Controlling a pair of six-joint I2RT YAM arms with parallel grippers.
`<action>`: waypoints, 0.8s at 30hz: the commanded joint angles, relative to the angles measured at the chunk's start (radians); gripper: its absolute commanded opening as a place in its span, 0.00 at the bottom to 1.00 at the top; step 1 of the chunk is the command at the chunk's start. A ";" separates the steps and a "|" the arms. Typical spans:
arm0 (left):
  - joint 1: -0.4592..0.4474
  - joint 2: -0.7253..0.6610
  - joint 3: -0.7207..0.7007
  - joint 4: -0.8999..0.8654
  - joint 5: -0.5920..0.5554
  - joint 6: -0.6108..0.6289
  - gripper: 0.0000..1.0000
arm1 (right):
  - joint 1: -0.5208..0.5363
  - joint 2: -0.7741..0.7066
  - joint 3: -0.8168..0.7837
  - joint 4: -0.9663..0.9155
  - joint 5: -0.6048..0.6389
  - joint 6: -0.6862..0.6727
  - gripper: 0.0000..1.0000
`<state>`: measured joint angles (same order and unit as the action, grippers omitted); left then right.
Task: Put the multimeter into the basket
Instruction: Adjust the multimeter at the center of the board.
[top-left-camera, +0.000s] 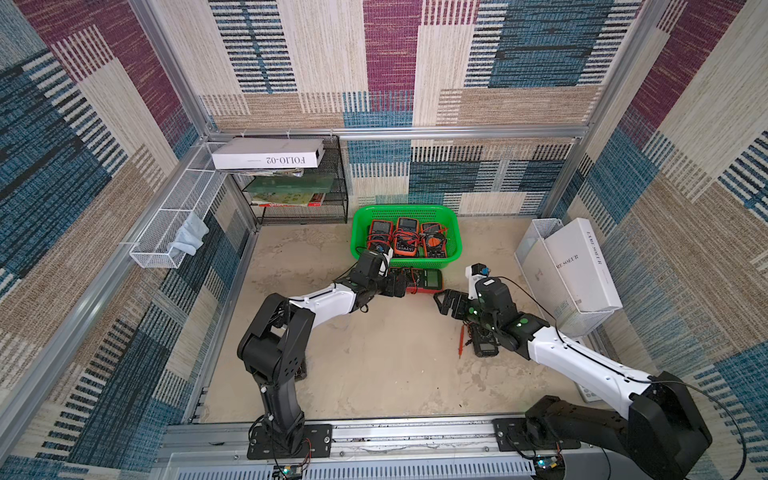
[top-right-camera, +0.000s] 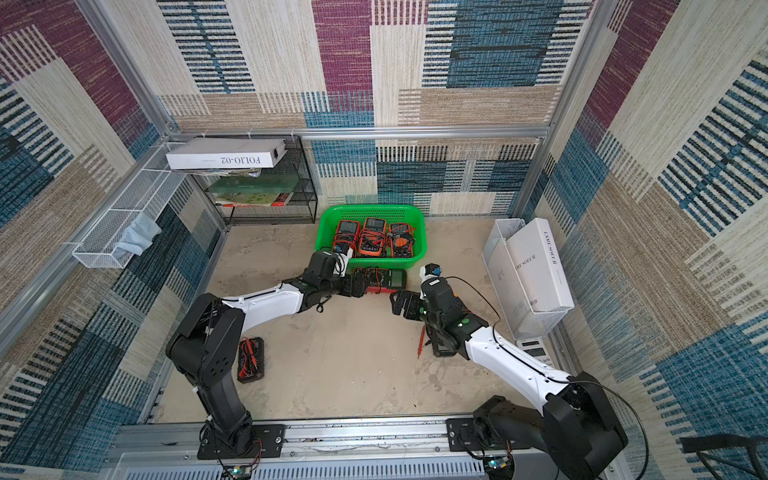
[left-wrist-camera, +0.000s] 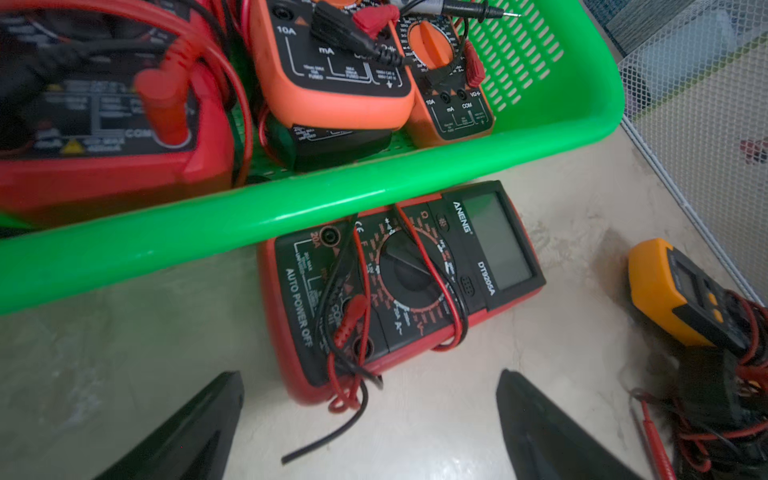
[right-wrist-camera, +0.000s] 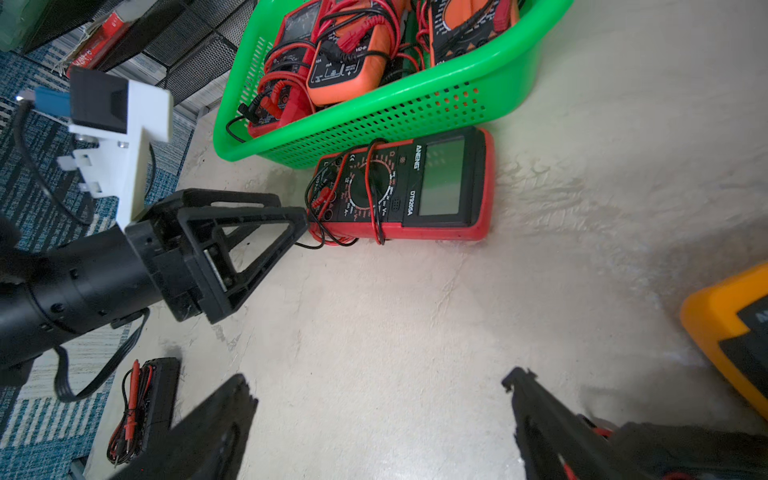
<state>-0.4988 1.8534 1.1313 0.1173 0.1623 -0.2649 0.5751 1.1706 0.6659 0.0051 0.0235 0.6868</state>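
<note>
While I watch through the left wrist camera, the left gripper (right-wrist-camera: 291, 210) stands with its jaws spread as wide as they go and nothing between them. Both fingers (left-wrist-camera: 199, 424) flank the socket end of the multimeter (left-wrist-camera: 399, 286), just short of it. From the right wrist camera one fingertip looks very close to that end, though I cannot tell whether it touches.

That multimeter is the red one with a black face and a grey screen. It lies flat, face up, on the table (top-left-camera: 374, 353), with red and black leads wound around its middle. It sits outside the basket (left-wrist-camera: 332, 195), just beside the near long wall, and the rolled rim overhangs its upper edge.

Inside the green basket I see three meters (top-left-camera: 405, 237) side by side, with leads tangled over them.

On my other side, the right gripper (top-left-camera: 440, 303) is also wide open and empty. It hangs over bare table, well apart from the multimeter. A yellow meter (left-wrist-camera: 665, 282) with a bundle of leads lies near that arm.
</note>
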 joint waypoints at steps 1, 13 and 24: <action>0.004 0.038 0.035 -0.002 0.052 0.024 1.00 | -0.001 -0.009 0.011 -0.011 0.016 -0.008 0.99; -0.021 0.076 -0.012 0.070 0.162 -0.035 1.00 | -0.008 -0.017 0.018 -0.024 0.024 -0.010 1.00; -0.212 -0.038 -0.120 0.120 0.147 -0.076 1.00 | -0.048 -0.037 0.008 -0.037 0.025 -0.016 1.00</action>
<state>-0.6811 1.8515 1.0264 0.1864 0.3187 -0.3298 0.5358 1.1458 0.6762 -0.0158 0.0414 0.6819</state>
